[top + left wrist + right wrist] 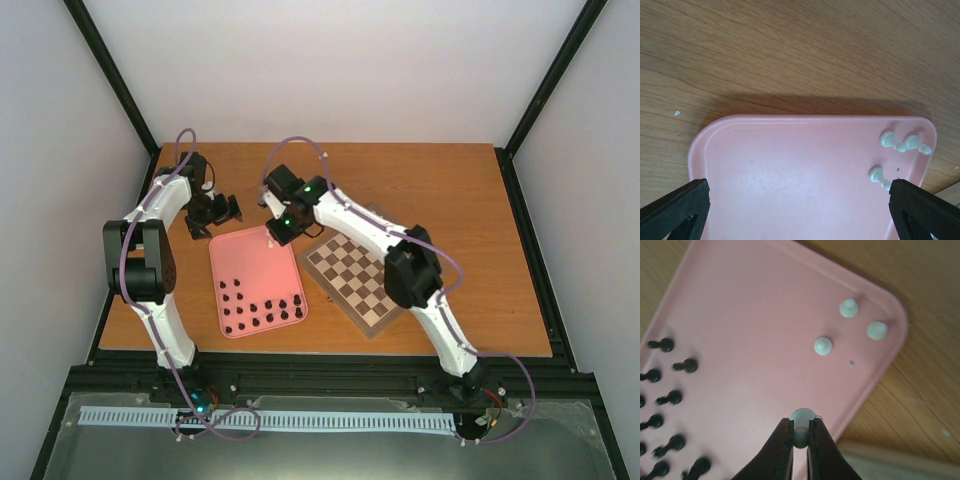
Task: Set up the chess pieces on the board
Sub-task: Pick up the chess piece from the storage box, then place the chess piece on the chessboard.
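Note:
My right gripper (800, 432) is shut on a cream-white pawn (802, 419) and holds it just above the pink tray (740, 315), near its right rim. Three more white pieces (823, 346) stand in the tray's far corner. Several black pieces (670, 397) stand in rows at the tray's near end (262, 312). The wooden chessboard (360, 280) lies right of the tray, and I see no pieces on it. My left gripper (800, 200) is open and empty above the table just beyond the tray's far left corner, with the white pieces (887, 139) off to its right.
The tray (255, 280) lies on the brown table (440, 190) between the two arms. My right arm (410, 265) reaches across the board's far corner. Black frame posts and white walls stand round the table.

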Action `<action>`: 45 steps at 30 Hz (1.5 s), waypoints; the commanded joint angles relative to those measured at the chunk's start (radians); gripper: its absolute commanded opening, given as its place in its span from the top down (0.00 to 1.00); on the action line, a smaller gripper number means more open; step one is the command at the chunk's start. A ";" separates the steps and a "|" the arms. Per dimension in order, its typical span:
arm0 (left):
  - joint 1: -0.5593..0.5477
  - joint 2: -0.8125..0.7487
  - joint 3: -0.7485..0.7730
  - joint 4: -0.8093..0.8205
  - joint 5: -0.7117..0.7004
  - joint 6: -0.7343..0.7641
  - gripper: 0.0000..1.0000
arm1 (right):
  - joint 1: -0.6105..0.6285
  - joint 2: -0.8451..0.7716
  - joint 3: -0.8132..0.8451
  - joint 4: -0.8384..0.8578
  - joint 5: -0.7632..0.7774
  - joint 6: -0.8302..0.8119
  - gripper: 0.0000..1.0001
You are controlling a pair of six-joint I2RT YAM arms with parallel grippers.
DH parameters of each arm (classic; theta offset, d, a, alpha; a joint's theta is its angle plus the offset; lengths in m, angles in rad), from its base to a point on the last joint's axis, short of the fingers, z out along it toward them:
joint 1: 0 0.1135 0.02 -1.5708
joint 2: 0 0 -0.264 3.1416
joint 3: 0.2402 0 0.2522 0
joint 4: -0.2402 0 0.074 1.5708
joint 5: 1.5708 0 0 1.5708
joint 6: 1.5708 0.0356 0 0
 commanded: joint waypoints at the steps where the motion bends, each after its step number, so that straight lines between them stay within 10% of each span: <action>1: -0.007 -0.035 0.021 0.002 0.004 0.007 0.00 | -0.029 -0.195 -0.113 -0.014 0.061 0.007 0.93; 19: -0.007 -0.020 0.015 0.007 0.003 0.009 0.00 | -0.384 -0.713 -0.985 0.199 0.201 0.132 0.93; 45: -0.007 -0.001 0.022 0.002 -0.006 0.013 0.00 | -0.494 -0.607 -1.008 0.268 0.223 0.072 0.90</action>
